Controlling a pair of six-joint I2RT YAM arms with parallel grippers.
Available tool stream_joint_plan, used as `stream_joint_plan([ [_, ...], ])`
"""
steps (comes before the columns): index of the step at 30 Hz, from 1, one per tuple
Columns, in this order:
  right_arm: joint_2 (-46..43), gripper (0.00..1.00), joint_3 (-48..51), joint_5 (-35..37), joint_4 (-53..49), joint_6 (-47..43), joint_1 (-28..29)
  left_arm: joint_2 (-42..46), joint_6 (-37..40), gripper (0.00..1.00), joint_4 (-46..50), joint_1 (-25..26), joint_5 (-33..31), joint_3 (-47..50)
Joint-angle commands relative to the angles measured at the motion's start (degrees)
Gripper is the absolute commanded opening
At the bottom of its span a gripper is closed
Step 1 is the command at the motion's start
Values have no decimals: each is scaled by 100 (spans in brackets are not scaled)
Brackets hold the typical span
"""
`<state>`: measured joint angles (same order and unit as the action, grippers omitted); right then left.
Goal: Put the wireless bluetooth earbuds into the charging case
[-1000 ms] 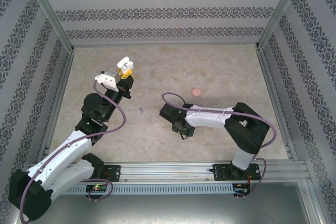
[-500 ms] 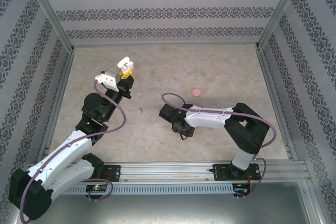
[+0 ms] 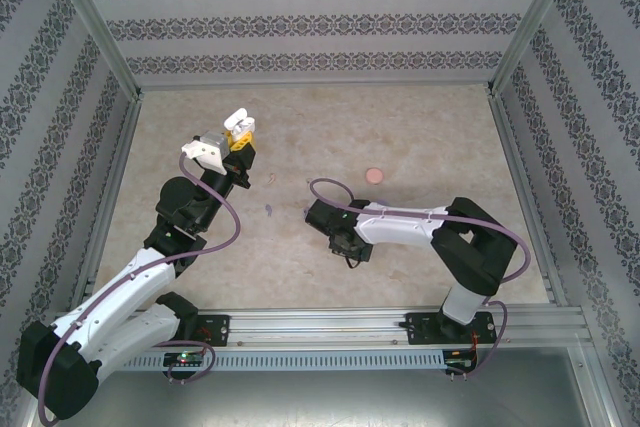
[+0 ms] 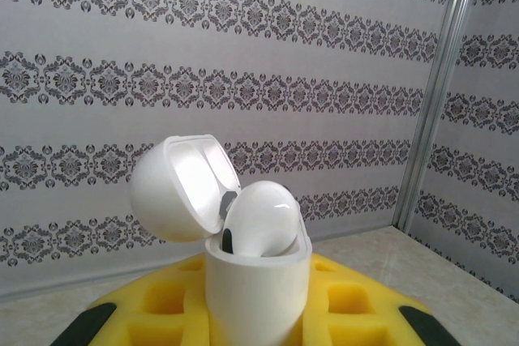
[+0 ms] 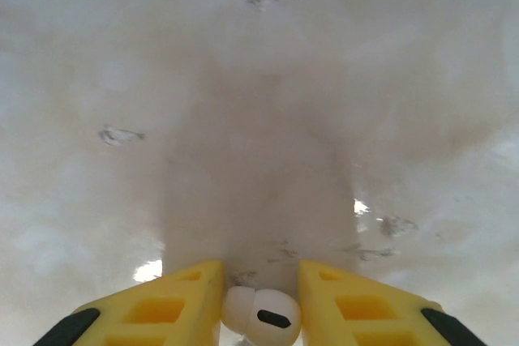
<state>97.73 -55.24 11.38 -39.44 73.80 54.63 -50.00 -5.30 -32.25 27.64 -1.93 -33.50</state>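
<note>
My left gripper [image 3: 238, 139] [image 4: 256, 318] is raised over the table's back left, shut on the white charging case [image 4: 256, 289]. The case stands upright between the yellow pads [image 4: 154, 305] with its lid [image 4: 174, 188] hinged open. One white earbud [image 4: 261, 220] sits in the case, its head poking above the rim. My right gripper [image 3: 350, 243] [image 5: 261, 297] points down close to the beige table [image 5: 259, 119] at mid-table. Its yellow fingers [image 5: 162, 309] are shut on a second white earbud [image 5: 261, 315]. A tiny purple mark [image 3: 269, 210] lies on the table between the two arms.
A small round pink object [image 3: 375, 174] lies on the table behind my right arm. Patterned walls with metal posts [image 4: 442, 95] close off the back and both sides. A metal rail [image 3: 330, 325] runs along the near edge.
My right gripper has shifted slightly right and toward the near edge. The left arm and the case have not moved.
</note>
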Motion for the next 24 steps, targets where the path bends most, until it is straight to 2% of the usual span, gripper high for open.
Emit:
stream_joint_plan([
  [1, -217, 30, 173, 246, -323, -387, 30, -8, -146, 0, -255, -39, 84, -44],
  [14, -1268, 29, 41, 799, 395, -2123, -185, 54, 4, 0, -317, -39, 328, 36],
  [19, -1920, 29, -367, 1048, 611, -3022, -340, 229, 193, 0, -404, -35, 632, 191],
  [24, -2394, 29, -883, 881, 987, -3888, -672, 286, 291, 0, -587, -39, 1178, 322],
])
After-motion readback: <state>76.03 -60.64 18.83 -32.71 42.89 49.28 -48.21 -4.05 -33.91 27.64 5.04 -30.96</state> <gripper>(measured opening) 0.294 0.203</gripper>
